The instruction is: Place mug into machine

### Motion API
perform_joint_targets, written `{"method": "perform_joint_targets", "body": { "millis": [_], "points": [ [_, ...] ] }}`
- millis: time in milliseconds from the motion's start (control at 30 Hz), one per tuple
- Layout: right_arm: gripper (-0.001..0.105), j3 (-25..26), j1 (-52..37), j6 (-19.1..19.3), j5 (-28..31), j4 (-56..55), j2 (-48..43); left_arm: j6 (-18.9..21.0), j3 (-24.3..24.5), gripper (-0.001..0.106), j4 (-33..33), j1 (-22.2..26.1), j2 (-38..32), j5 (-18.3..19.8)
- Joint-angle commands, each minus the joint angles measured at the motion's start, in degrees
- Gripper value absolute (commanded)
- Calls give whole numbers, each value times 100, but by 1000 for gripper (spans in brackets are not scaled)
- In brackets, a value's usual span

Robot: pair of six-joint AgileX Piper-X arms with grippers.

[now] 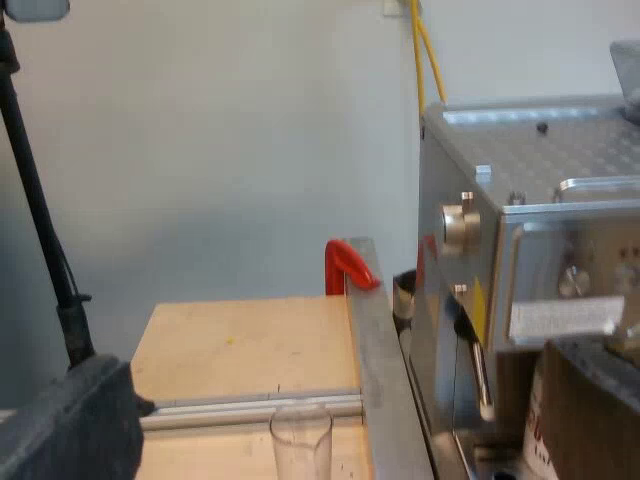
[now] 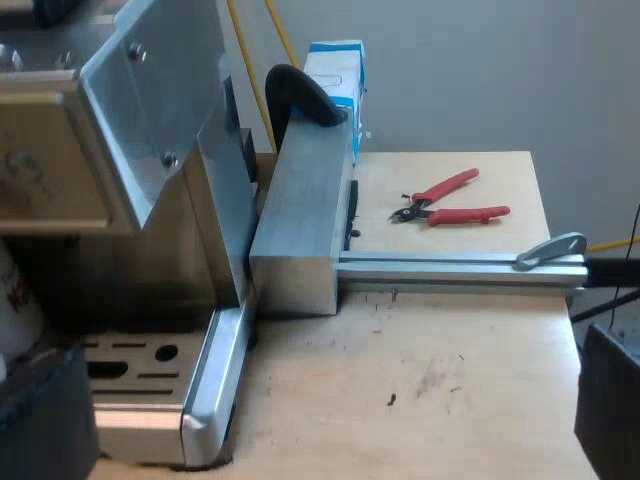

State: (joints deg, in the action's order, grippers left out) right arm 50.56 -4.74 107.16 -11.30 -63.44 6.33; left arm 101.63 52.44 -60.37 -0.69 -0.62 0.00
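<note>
Here, the breakable mug (image 2: 12,300) is best gripped by its wall; left gripper (image 1: 330,400) and right gripper (image 2: 325,400) are spread, empty.

Plain pale grey wall (image 1: 220,130) behind the bench, matte and unmarked, light wooden tabletop (image 2: 450,380) with small dark specks, aluminium rail (image 2: 450,268) running across it, red-handled cutters (image 2: 450,200) lying just beyond the rail, soft even light, faint shadows.

Thick, blunt jaws, matte and seemingly dark grey to black.
</note>
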Motion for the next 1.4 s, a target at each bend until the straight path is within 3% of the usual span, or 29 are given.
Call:
{"method": "perform_joint_targets", "body": {
  "millis": [33, 133, 167, 300, 533, 600, 800, 1200, 1400],
  "points": [
    [102, -43, -25, 70, -51, 52, -186, -15, 11, 82, -239, -26, -490, -83],
    [102, -142, -25, 70, -51, 52, -396, -15, 11, 82, -471, -26, -811, -83],
    [102, -350, -25, 70, -51, 49, -990, -28, 44, 82, -682, -26, -850, -106],
    [102, -386, -4, 109, -139, -20, -935, -30, 39, 82, -1006, -8, -824, -130],
    [102, -693, -4, 85, -151, 327, -940, 7, -529, 82, -410, -8, -824, -154],
    [102, -1090, -4, 82, -140, 766, -940, 7, -837, 82, -201, -8, -824, -154],
    [102, -1646, -4, 82, -140, 1065, -926, 7, -1964, 82, 211, -8, -812, -138],
    [102, -2305, -4, 69, -140, 961, -926, 7, -2410, 82, 436, -8, -805, 189],
    [102, -2306, -4, 66, -140, 965, -926, -12, -2458, 82, 519, -8, -805, 240]
  ]
}}
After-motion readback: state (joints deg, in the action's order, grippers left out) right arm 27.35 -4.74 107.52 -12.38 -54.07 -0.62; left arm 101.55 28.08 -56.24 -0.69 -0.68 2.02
